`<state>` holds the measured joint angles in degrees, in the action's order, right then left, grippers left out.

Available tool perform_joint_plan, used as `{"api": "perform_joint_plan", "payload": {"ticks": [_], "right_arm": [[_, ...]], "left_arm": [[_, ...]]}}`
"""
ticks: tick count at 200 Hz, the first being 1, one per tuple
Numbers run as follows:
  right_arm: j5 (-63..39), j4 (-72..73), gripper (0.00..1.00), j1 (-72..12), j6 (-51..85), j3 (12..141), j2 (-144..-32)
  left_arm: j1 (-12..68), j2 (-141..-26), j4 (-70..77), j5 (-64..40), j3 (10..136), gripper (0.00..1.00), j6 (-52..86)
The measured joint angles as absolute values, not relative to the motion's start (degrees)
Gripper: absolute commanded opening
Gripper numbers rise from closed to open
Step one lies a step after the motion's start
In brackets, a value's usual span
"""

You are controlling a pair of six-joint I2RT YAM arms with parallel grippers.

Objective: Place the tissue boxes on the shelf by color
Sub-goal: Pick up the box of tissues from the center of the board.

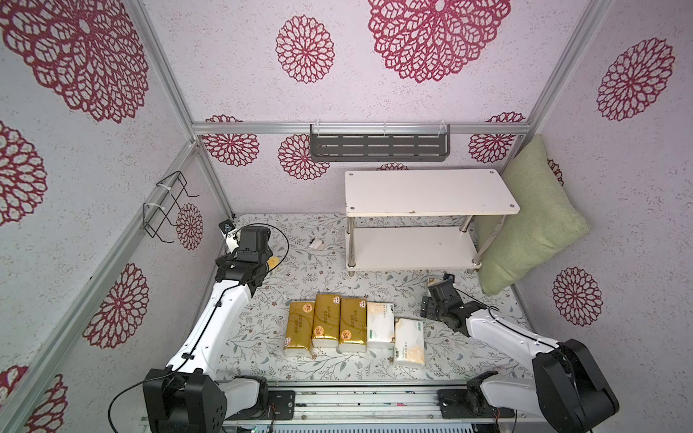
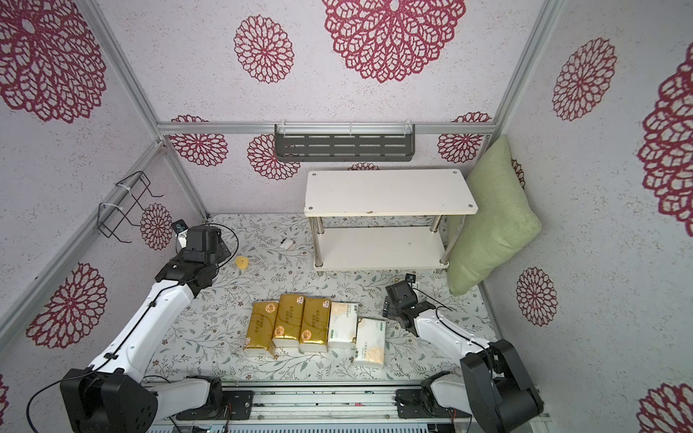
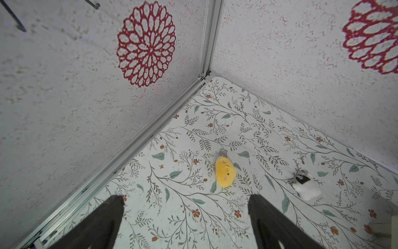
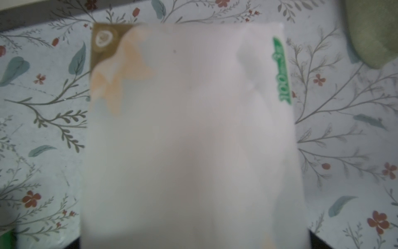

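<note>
Your right gripper [image 1: 431, 294] sits low in front of the shelf [image 1: 431, 191]. In the right wrist view a white tissue pack [image 4: 189, 129] fills the space between its jaws. The fingers are almost out of frame there, so you cannot tell whether they have clamped the pack or whether it is clear of the table [image 1: 262, 348]. Your left gripper [image 3: 186, 198] hangs open with nothing in it, near the far left corner. Moving outward from the right gripper, a second white pack [image 1: 409, 341] lies slightly askew on the table. A third white pack [image 1: 380, 324] lies just beside it, against a row of three gold packs [image 1: 327, 318] that lie side by side. The count is three white and three gold, six in all, with none on the shelf; both of its two boards are bare. A green pillow [image 1: 532, 217] leans against the shelf's right end. Expect each pack to be light and soft, yielding under the jaws, and the film wrap, the shiny gold especially, is likely to be slick. Take hold across the narrow width at mid-length, so that the pack hangs level and does not swing or slip.
</note>
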<state>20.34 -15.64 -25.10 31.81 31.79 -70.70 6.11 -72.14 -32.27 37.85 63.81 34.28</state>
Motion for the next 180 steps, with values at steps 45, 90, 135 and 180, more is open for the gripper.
{"api": "perform_joint_plan", "payload": {"ticks": [45, 90, 135, 180], "right_arm": [[19.0, -19.2, 0.9, -25.1, 31.0, 32.5, -68.9], [17.2, -22.7, 0.88, -24.8, 30.3, 34.2, -67.1], [16.2, -25.1, 0.88, -24.5, 29.5, 35.7, -65.4], [15.8, -27.0, 0.88, -24.2, 29.0, 36.8, -65.4]], "left_arm": [[6.1, -72.1, -32.3, 38.0, 63.8, 0.98, 34.3], [6.1, -72.1, -32.3, 38.1, 63.8, 0.97, 34.3], [6.1, -72.1, -32.3, 38.2, 63.8, 0.97, 34.3], [6.1, -72.1, -32.3, 38.2, 63.8, 0.97, 34.3]]}}
